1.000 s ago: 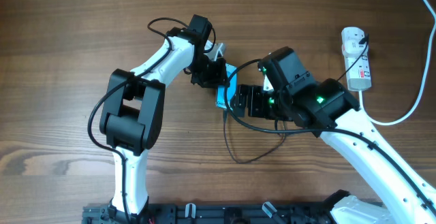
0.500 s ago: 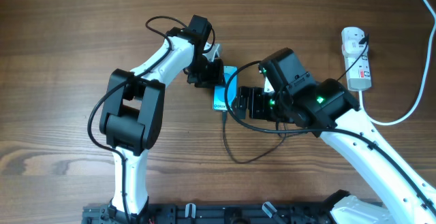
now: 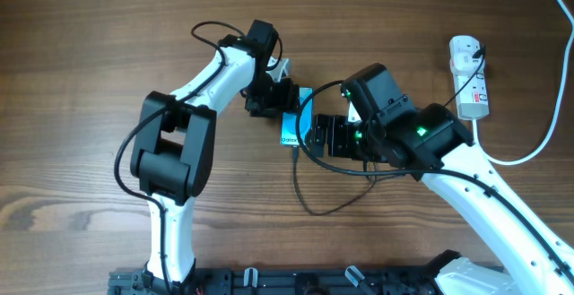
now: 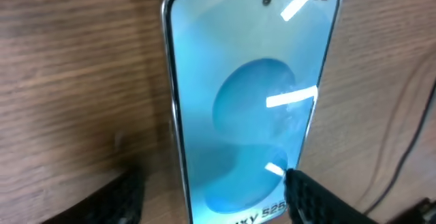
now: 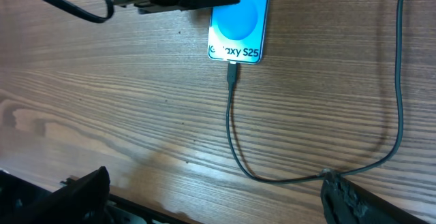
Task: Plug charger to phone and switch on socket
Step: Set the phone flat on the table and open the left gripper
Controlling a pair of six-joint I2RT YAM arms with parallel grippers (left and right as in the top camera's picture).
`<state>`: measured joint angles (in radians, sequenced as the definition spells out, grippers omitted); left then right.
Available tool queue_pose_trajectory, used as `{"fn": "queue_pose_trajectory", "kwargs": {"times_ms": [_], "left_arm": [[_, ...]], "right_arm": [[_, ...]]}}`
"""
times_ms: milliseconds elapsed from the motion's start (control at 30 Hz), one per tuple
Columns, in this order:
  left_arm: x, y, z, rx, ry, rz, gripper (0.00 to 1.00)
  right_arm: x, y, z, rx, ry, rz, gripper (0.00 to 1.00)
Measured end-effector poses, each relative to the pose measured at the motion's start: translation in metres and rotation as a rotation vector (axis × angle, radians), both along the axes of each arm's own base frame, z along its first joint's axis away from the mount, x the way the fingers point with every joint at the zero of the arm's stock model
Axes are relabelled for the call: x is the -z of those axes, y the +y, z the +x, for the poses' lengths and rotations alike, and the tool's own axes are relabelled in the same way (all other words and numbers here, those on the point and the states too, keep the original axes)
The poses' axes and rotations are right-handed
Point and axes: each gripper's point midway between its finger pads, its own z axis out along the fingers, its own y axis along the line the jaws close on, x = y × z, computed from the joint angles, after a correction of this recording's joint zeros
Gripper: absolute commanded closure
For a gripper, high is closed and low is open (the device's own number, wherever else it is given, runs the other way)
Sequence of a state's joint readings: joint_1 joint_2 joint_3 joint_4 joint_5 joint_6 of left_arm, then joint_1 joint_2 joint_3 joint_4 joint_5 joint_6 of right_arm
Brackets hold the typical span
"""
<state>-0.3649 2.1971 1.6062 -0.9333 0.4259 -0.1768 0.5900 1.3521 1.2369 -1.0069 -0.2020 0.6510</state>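
Left arm and right arm are flanking the phone. Charger is looping across the near desk. Socket is sitting unobstructed.

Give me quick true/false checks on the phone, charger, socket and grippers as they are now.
1. The charger's connector tip meets the phone at its text-band end. True.
2. The right gripper is shut on the charger. False: its fingers stand wide apart, and the cable only passes beside one.
3. The phone lies screen up on the table. True.
4. The socket lies between the two grippers. False: it lies far out on the right arm's side, apart from both.
5. The left gripper has a finger on each side of the phone. False: one finger is over the phone, the other off its left side.
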Motion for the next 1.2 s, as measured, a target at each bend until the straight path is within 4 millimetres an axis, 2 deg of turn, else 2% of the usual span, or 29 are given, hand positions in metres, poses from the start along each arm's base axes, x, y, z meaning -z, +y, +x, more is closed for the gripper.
{"fn": "queue_pose_trajectory", "kwargs": {"times_ms": [33,133,233,267,300,367,433,567,767,1200], "left_arm": [[-0.002,0.003,-0.001,-0.013,0.018,0.0,0.0],[-0.006,0.018,0.006,-0.045,0.022,0.013,0.0],[-0.006,0.04,0.013,-0.099,0.031,0.032,0.0],[-0.009,0.056,0.017,-0.144,0.025,0.072,0.0],[-0.014,0.061,0.019,-0.158,0.012,0.085,0.0],[-0.034,0.077,0.027,-0.195,-0.049,0.131,0.0],[-0.055,0.084,0.03,-0.208,-0.11,0.155,0.0],[-0.079,0.098,0.036,-0.247,-0.192,0.214,0.0],[-0.08,0.131,0.044,-0.312,-0.252,0.396,0.0],[-0.083,0.157,0.051,-0.339,-0.306,0.54,0.0]], "right_arm": [[0.0,0.0,0.0,0.0,0.0,0.0,0.0],[0.0,0.0,0.0,0.0,0.0,0.0,0.0],[0.0,0.0,0.0,0.0,0.0,0.0,0.01],[0.0,0.0,0.0,0.0,-0.001,0.0,0.0],[0.0,0.0,0.0,0.0,0.0,0.0,0.0],[0.0,0.0,0.0,0.0,-0.001,0.0,0.0],[0.0,0.0,0.0,0.0,-0.001,0.0,0.0],[0.002,0.001,0.002,0.0,0.003,-0.003,0.0],[0.01,0.002,0.003,0.0,0.024,-0.016,0.0],[0.01,0.004,0.006,0.024,0.026,-0.004,0.01]]}}
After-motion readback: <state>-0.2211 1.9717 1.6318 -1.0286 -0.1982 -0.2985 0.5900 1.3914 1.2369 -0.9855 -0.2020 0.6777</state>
